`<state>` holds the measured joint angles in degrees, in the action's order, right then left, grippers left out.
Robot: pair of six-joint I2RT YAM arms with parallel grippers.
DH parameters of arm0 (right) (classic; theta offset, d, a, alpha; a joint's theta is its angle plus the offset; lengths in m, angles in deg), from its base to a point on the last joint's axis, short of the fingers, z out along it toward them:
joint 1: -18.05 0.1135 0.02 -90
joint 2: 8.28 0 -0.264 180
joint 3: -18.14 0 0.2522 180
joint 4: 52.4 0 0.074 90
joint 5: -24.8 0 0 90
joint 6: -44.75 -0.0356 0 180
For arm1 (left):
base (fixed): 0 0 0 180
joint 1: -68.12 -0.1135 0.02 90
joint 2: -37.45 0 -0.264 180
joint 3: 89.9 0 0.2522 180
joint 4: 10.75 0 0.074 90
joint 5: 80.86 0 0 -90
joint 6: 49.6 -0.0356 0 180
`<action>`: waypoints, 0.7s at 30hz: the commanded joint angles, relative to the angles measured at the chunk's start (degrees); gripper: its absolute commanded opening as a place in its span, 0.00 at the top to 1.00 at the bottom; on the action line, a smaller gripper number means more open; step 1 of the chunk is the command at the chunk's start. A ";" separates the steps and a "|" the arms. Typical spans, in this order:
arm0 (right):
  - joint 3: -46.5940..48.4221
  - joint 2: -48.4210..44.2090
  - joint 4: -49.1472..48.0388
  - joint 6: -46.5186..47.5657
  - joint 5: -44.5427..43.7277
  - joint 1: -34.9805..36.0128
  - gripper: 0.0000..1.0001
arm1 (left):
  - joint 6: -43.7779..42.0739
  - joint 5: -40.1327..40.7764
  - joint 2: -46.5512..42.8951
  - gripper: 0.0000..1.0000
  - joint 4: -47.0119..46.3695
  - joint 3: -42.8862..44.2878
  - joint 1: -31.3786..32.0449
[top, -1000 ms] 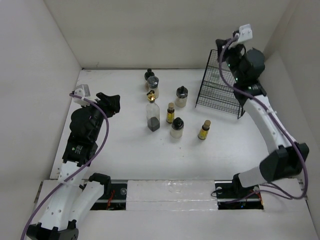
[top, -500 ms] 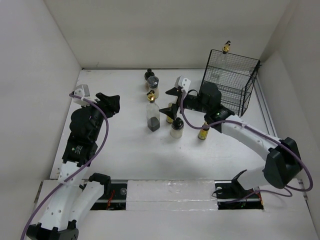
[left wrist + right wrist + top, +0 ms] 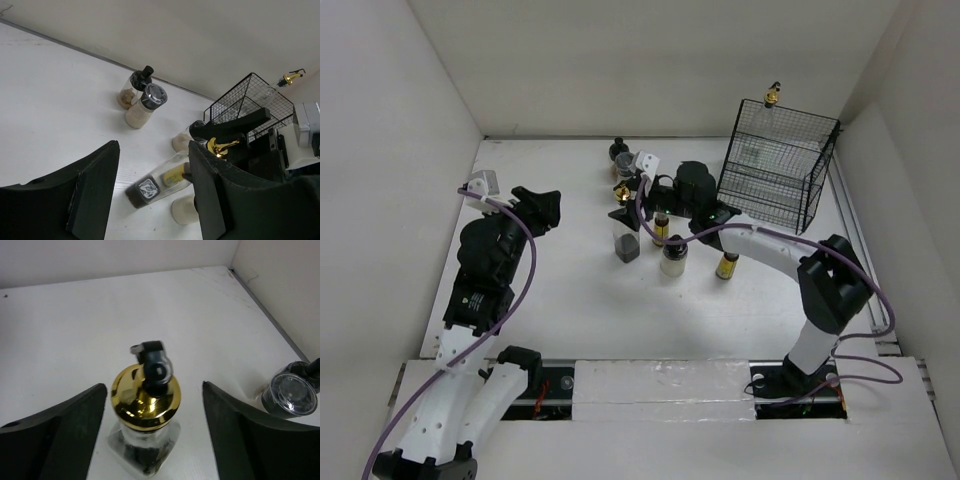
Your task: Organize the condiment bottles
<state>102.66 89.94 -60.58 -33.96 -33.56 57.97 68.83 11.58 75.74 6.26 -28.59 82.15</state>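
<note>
Done: one bottle (image 3: 773, 95) is sitting in the rack (image 3: 790, 190) — nothing more.
Remaining: other bottles (image 3: 727, 263) are waiting on the table (image 3: 570, 300).
Right gripper (image 3: 154, 390): hanging spread wide around the tall gold-topped bottle (image 3: 626, 242) — not clamping.
Left gripper (image 3: 152, 150): idling apart, holding nothing.

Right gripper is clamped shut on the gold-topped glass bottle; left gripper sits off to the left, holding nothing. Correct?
Not shut: the right gripper is open, fingers apart on either side of the gold-topped glass bottle, as the right wrist view shows. The left gripper does sit off to the left, holding nothing.
</note>
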 commanded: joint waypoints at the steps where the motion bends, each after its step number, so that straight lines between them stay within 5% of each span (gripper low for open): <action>1: 3.24 1.62 -10.05 -2.93 -2.71 0.16 0.21 | -0.12 -1.21 -0.40 0.47 -2.10 0.26 -0.31; 4: 3.77 2.85 -12.95 -4.69 -3.59 0.68 0.34 | -0.65 -1.21 -0.40 0.47 -2.10 0.26 -0.31; 8: 4.47 3.91 -16.38 -6.98 -3.60 0.68 0.76 | -0.65 -1.21 -0.93 0.47 -2.10 0.26 -0.31; 16: 12.81 -4.60 -21.66 -15.24 -2.98 0.69 0.85 | -0.65 -0.68 -0.93 0.47 -2.10 0.26 -0.31; 21: 14.23 -13.39 -13.69 -15.24 -9.12 -4.75 0.85 | -0.65 -0.68 -1.72 0.47 -2.10 0.26 -0.31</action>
<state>110.79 86.03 -67.68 -47.60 -38.28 56.94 68.76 11.08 75.23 6.30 -28.59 82.15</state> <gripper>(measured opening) 0.440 0.531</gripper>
